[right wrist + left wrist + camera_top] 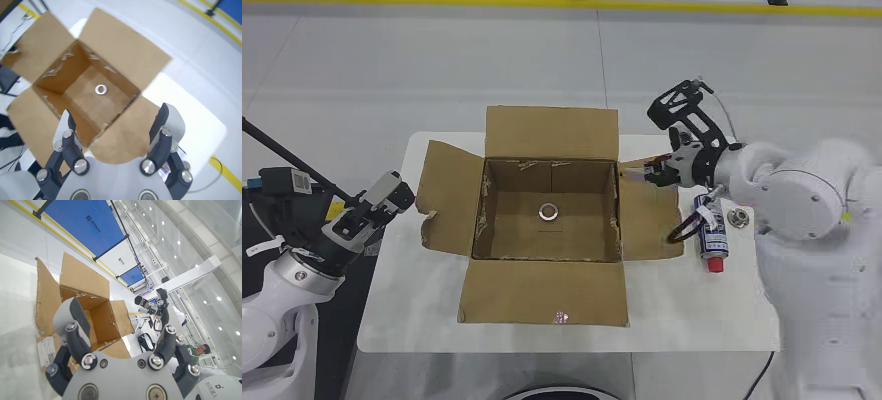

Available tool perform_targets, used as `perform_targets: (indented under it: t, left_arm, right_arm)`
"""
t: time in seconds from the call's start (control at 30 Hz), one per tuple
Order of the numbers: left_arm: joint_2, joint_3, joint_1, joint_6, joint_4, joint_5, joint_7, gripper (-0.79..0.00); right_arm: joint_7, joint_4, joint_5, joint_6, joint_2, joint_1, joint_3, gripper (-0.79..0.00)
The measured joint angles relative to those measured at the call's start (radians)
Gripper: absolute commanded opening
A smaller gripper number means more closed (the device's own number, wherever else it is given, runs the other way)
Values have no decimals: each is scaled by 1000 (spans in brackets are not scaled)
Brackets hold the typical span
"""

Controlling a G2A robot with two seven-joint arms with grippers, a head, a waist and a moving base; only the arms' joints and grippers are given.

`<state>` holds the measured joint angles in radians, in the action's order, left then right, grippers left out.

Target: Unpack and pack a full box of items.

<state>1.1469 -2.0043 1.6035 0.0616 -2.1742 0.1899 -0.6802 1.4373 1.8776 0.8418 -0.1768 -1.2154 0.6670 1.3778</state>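
Open box (pixel 542 290) at mid-table (pixel 402 320), four flaps splayed outward, rim edges torn. Narrow bare strip of table near side of box; another beyond the left flap. On box floor, centre: one metal ring (pixel 548 211), lying flat, well apart from every wall. Just past the right flap: a can (pixel 710 232) on its side, a small metal part (pixel 737 216) just beside it.

From the top: can and part right of box. From the right wrist: straight down into box onto ring. From the left wrist: box from low at its side, walls plain, floor hidden.

Right gripper (pixel 116 113) above the right flap, jaws spread wide, nothing between, touching nothing. Left gripper (pixel 120 308) left of box, beyond the left flap by the table edge, jaws likewise wide and empty.
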Motion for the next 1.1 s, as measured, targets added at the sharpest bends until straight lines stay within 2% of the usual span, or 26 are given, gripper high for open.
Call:
perform_targets:
  t: [0.07, 0.2, 0.4, 0.6, 0.8, 0.87, 1.1]
  left_arm:
    - [0, 0, 0, 0, 0, 0, 0, 0]
    - [0, 0, 0, 0, 0, 0, 0, 0]
    - [0, 0, 0, 0, 0, 0, 0, 0]
    - [0, 0, 0, 0, 0, 0, 0, 0]
    - [0, 0, 0, 0, 0, 0, 0, 0]
    - [0, 0, 0, 0, 0, 0, 0, 0]
    - [0, 0, 0, 0, 0, 0, 0, 0]
  right_arm:
    - [24, -6, 79, -16, 13, 7, 55, 0]
    - [61, -108, 238, -56, 36, 5, 121, 0]
    - [57, -342, 450, -81, 56, -3, 122, 0]
    - [12, -591, 459, -73, 67, -19, 149, 0]
    - [-59, -731, 499, -29, 76, -28, 159, -145]
    - [-72, -756, 498, -21, 77, -31, 156, -172]
    - [-81, -771, 499, -11, 77, -33, 153, -172]
